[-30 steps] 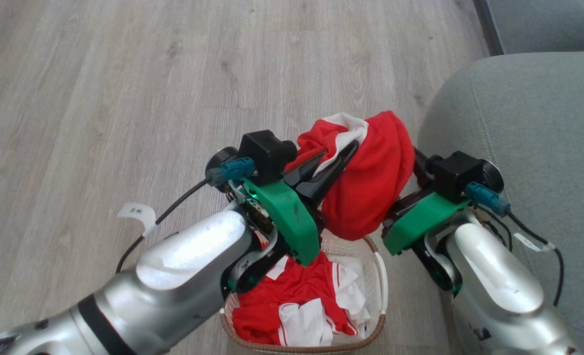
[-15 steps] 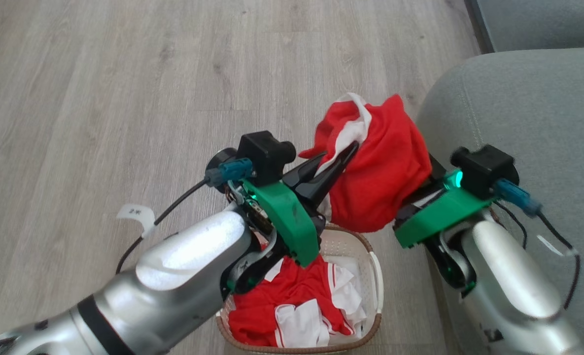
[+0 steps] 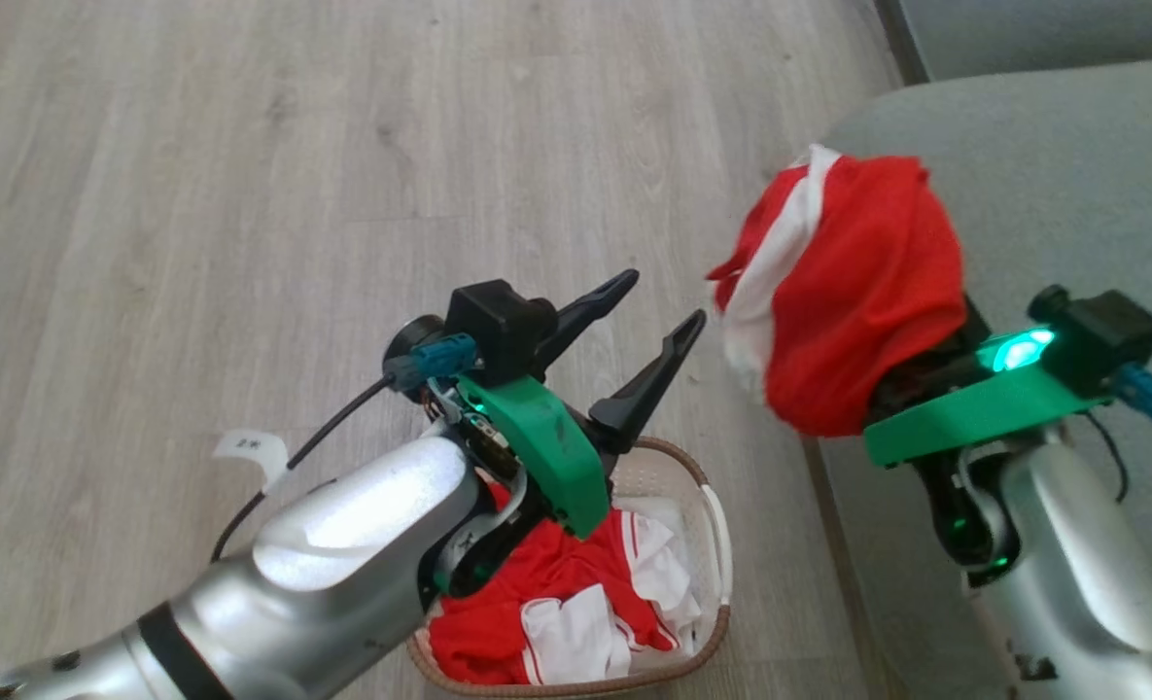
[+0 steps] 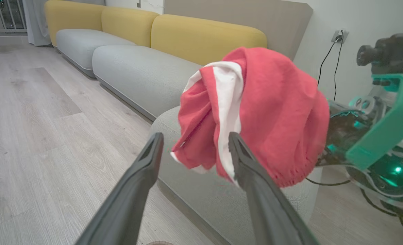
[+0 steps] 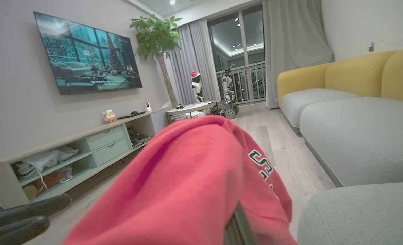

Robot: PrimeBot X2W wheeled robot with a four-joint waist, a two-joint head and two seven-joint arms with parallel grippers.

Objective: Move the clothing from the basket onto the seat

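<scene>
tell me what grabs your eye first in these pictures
A bright red garment with white trim is bundled over the right claw, in the air by the corner of the grey-green seat. Beside it the left claw stands wide open above the basket, where more red clothing lies.

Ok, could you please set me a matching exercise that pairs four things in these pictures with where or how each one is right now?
Things:
1. left gripper
2. garment
3. basket
4. seat

Place or state:
a. on the floor, clothing inside
b. grey-green, to the right of the basket
c. fingers open, holding nothing
d. up in the air, red and white

Pairs: 1-c, 2-d, 3-a, 4-b
</scene>
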